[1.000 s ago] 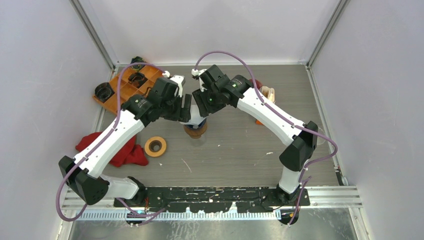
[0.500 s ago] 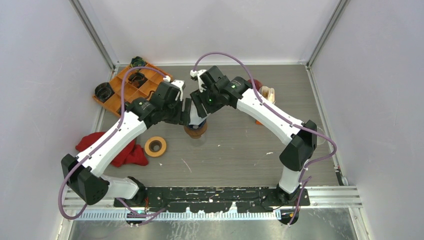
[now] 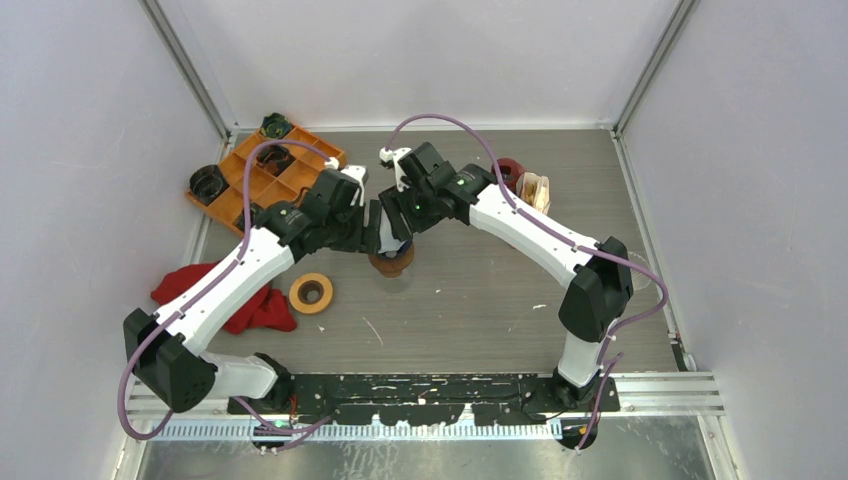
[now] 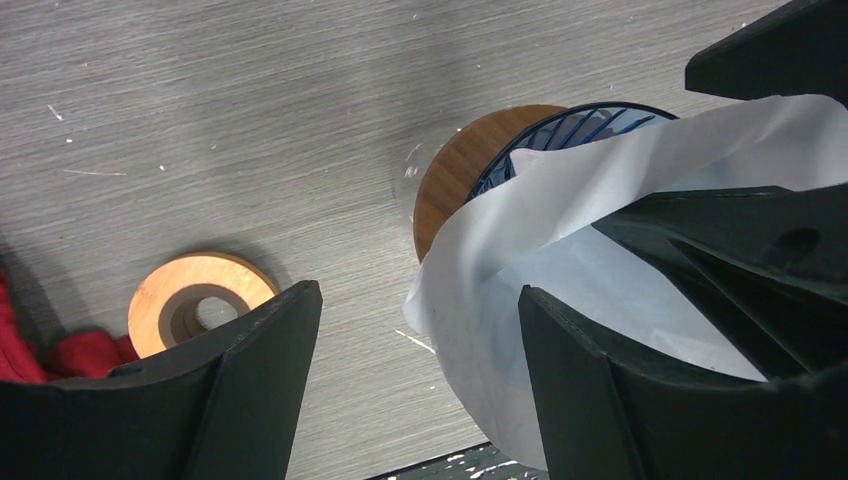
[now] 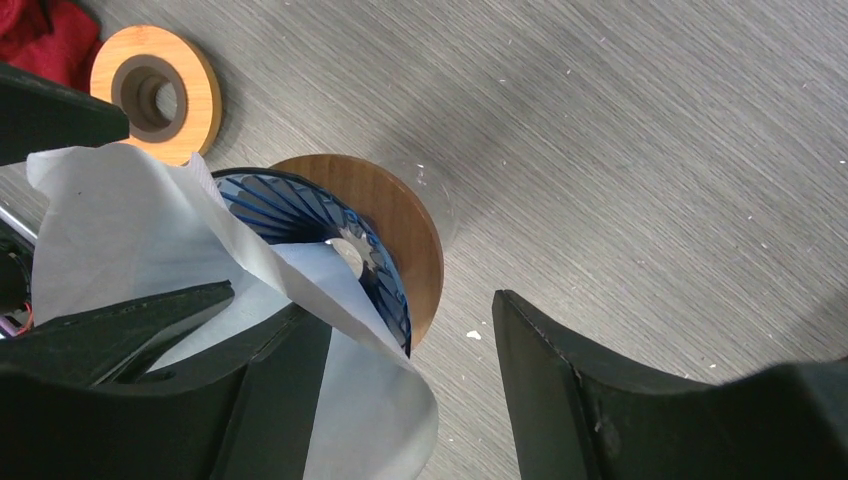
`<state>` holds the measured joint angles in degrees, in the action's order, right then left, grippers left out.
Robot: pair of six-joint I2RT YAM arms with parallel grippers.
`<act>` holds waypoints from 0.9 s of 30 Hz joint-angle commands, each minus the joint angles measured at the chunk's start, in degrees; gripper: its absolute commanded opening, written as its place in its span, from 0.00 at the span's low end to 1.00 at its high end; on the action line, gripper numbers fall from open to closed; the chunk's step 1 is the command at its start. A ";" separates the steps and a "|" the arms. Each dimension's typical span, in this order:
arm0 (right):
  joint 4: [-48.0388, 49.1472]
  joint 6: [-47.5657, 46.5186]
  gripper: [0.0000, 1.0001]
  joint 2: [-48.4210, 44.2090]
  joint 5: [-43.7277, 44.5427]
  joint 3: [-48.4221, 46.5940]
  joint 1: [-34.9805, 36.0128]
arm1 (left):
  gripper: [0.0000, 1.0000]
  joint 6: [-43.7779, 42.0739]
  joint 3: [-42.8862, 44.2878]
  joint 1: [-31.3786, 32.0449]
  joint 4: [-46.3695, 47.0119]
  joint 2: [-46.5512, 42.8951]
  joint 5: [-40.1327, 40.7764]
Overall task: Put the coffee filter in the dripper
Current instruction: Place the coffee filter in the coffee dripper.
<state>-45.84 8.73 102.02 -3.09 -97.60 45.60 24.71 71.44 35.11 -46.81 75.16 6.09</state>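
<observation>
Both arms are crowding the dripper (image 5: 300,215). The left gripper (image 4: 415,292) and right gripper (image 5: 400,310) are each splayed wide, with nothing pinched (far as I can see). The filter (image 4: 560,230) is slumped over the rim, half in the cone, bunched between the two grippers. I reckon it wants nudging down.
</observation>
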 commanded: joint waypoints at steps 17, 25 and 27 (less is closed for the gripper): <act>4.89 4.15 0.65 -2.70 6.62 2.57 0.14 | 0.75 1.68 -2.58 -0.23 5.99 -6.14 -0.35; 6.51 3.28 0.64 -3.23 3.43 4.17 0.19 | 0.81 2.14 -2.66 -0.46 9.08 -7.39 0.52; 7.06 3.18 0.65 -3.83 2.54 4.61 0.21 | 0.82 2.27 -2.55 -0.84 9.59 -7.27 0.43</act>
<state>-41.98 12.23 101.93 1.08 -93.71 45.65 26.37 68.36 34.98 -42.11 69.80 6.02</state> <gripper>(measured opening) 0.647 0.811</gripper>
